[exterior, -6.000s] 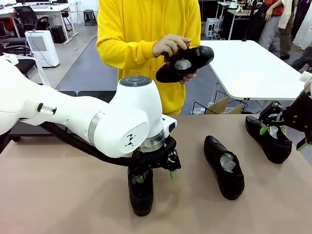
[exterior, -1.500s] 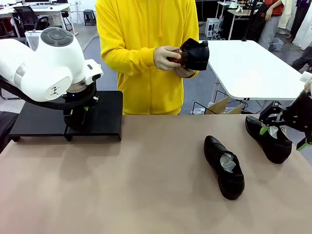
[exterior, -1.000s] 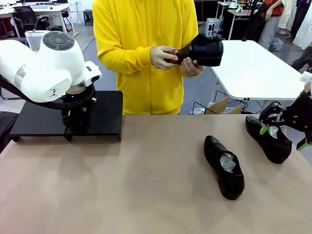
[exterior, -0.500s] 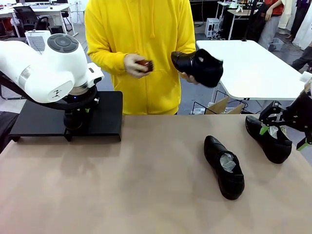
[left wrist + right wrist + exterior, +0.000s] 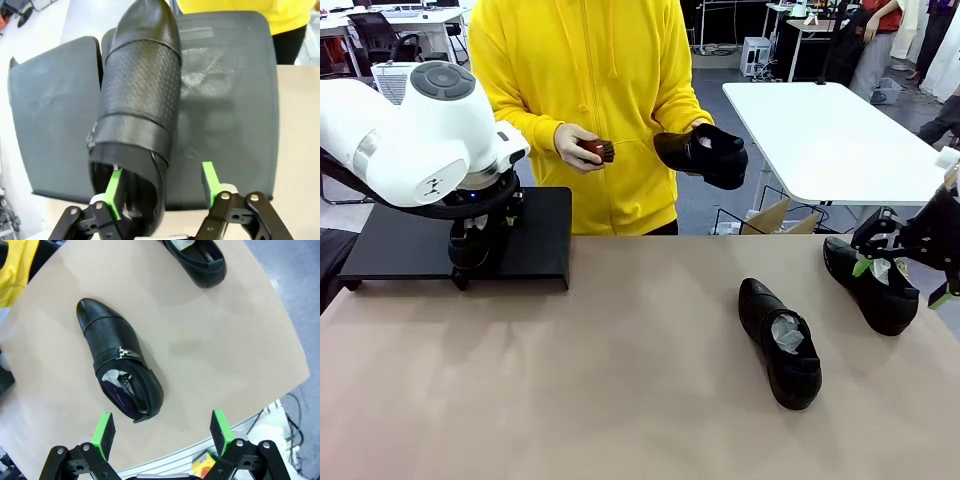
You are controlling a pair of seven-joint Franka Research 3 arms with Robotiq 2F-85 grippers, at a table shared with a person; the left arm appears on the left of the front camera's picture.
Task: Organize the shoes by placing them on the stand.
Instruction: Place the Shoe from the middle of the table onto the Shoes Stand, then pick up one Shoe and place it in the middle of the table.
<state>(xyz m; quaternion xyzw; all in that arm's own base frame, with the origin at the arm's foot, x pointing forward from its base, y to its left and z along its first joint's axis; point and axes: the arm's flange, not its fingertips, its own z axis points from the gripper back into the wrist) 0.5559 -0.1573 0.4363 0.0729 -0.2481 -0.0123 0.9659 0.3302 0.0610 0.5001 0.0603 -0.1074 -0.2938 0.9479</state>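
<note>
Stand [image 5: 542, 238]: low black platform at the far left of the table [image 5: 570, 400], in front of the person.
Shoe on the stand [image 5: 137, 100]: lies flat on the platform, with the toe pointing away from the left gripper and the heel end toward it.
Left gripper [image 5: 161, 186]: jaws are apart. One green pad [image 5: 114, 192] is at the heel opening of this shoe, and the other stands beside the shoe with a gap, so nothing is squeezed.
Middle shoe [image 5: 780, 343]: on the table, right of centre, with white paper inside. Nothing touches it.
Right shoe [image 5: 870, 285]: on the table near the right edge, beyond the right gripper.
Right gripper [image 5: 162, 435]: jaws are wide open. It hangs short of the right shoe and is not closed on it.
Person [image 5: 590, 80]: in a yellow hoodie at the far side, holds a fourth shoe [image 5: 705, 155] in the air and a small reddish-brown object [image 5: 598, 150] in the other hand [image 5: 570, 145].
</note>
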